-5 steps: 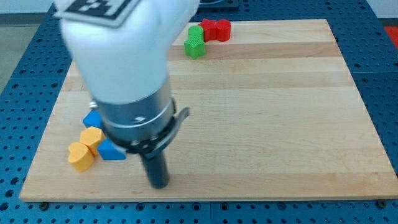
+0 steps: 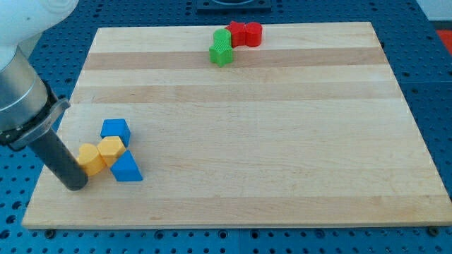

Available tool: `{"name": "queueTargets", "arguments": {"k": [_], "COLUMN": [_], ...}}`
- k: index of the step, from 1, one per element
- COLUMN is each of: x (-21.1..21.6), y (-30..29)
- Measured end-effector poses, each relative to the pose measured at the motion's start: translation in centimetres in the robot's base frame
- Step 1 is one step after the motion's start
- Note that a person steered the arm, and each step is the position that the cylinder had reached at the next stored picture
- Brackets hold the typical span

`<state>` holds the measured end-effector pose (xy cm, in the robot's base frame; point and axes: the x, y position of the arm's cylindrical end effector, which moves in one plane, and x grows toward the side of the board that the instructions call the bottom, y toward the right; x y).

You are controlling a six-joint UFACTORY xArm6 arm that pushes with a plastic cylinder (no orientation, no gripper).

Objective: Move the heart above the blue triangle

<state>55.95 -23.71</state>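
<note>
The yellow heart [image 2: 88, 158] lies near the board's left edge, touching a second yellow block [image 2: 111, 149] on its right. The blue triangle [image 2: 127, 169] sits just right of and below that pair, touching the second yellow block. Another blue block [image 2: 115, 130] sits above them. My tip [image 2: 75, 185] rests on the board just below and left of the heart, close to it or touching it. The heart is left of the blue triangle and slightly higher.
Two green blocks [image 2: 221, 51] and two red blocks [image 2: 245, 34] cluster at the board's top edge. The wooden board [image 2: 282, 141] is surrounded by a blue perforated table. The arm's body fills the view's upper left corner.
The arm has swung from the view's middle to the far left. The tip now stands left of the blocks. The heart has shifted upward, against the second yellow block.
</note>
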Motion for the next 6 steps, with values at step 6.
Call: {"name": "queueTargets", "arguments": {"k": [6], "x": [-3.5], "y": [7.0]}}
